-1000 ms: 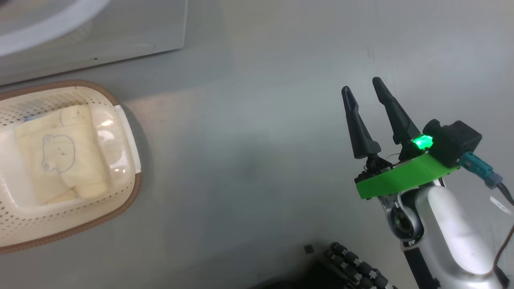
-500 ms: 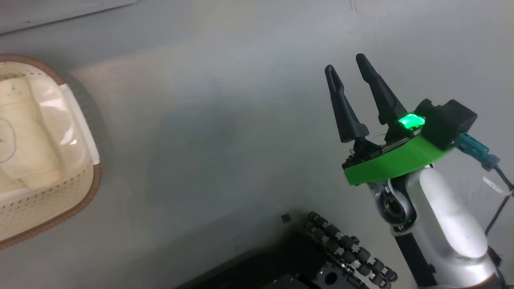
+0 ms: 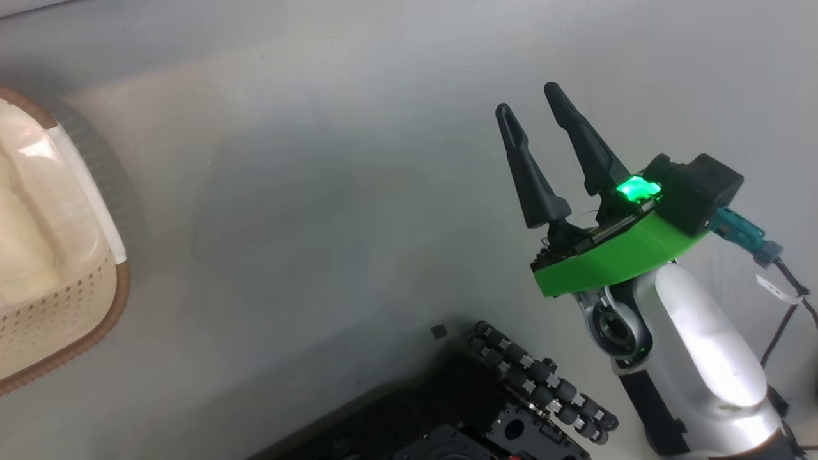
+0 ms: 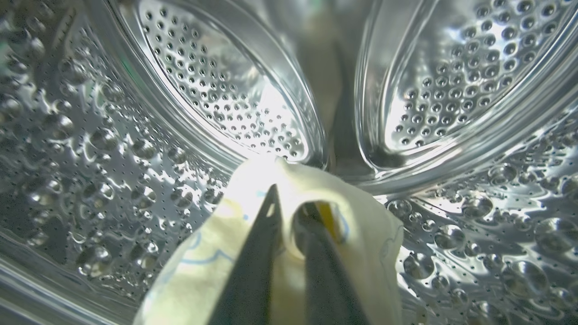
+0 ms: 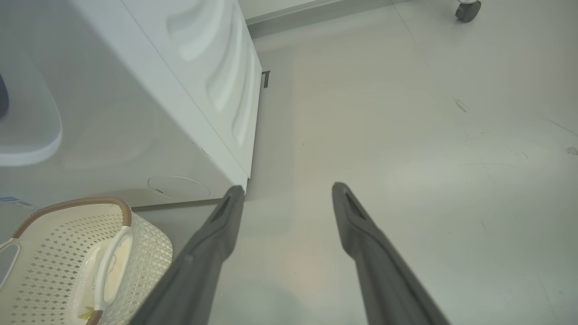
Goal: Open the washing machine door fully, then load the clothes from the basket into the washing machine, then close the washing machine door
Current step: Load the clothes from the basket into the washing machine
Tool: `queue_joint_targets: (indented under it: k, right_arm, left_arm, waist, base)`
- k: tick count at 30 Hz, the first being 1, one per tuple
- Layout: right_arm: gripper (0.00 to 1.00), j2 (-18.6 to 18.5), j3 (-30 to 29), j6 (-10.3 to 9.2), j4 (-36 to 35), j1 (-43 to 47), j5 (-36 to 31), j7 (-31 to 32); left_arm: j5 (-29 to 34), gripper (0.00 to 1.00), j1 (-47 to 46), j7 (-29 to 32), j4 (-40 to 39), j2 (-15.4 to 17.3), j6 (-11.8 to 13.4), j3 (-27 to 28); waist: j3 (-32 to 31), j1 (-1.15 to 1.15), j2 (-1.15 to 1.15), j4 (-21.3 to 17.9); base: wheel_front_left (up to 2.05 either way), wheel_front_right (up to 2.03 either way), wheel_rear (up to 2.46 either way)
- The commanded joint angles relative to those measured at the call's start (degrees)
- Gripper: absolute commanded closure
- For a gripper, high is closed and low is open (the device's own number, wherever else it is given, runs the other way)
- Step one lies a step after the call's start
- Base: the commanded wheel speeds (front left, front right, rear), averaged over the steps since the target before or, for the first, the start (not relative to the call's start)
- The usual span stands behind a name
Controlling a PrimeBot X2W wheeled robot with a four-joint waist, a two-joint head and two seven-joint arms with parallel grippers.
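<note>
Pinched cream clothes point(image 4: 361, 253) in nearly closed left gripper point(image 4: 291, 208) inside washing machine drum point(image 4: 203, 81); held right gripper point(image 3: 526, 97) wide apart, empty, above floor point(image 3: 319, 191).

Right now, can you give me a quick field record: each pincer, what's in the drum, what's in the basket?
left pincer: inside the drum, fingers close together, cream garment bunched around them; grip cannot be told
right pincer: open, empty, over the floor
basket: on the floor by the washing machine, cream clothes inside
</note>
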Motion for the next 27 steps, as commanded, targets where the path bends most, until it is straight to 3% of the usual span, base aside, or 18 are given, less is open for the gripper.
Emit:
queue_joint_targets:
  k: [1,7,13,23,27]
  right_arm:
    - [0.0,-0.5,0.7,0.24,-1.2,1.3,0.4,-0.4]
    - [0.0,-0.5,0.0,0.24,-0.8,1.1,-0.1,-0.4]
    - [0.0,-0.5,-1.4,0.24,-0.6,1.1,-1.5,-0.4]
    - [0.0,-0.5,-4.1,0.24,-0.4,2.1,-4.6,-0.4]
    - [0.0,-0.5,-5.2,0.24,-0.3,2.7,-5.7,-0.4]
  left_arm:
    - [-0.5,0.0,-0.8,0.9,-1.6,2.0,-0.3,1.0]
    - [-1.9,0.0,0.1,4.2,-1.3,1.1,-1.1,0.4]
    - [-3.5,0.0,2.9,3.6,-2.7,-0.4,-0.7,0.4]
    - [-7.5,0.0,13.3,-4.6,-7.5,-3.3,-0.1,2.1]
    - [-9.1,0.0,20.4,-7.8,-11.7,-5.3,1.3,2.8]
  waist:
    - [0.1,0.0,0.0,0.2]
    - [0.0,0.0,0.0,1.4]
    - [-1.3,0.0,0.0,3.8]
    - [-5.5,0.0,0.0,8.6]
    - [-7.7,0.0,0.0,10.3]
  base:
    - [0.0,0.0,0.0]
    - [0.0,0.0,0.0]
    - [0.0,0.0,0.0]
    - [0.0,0.0,0.0]
    - [0.0,0.0,0.0]
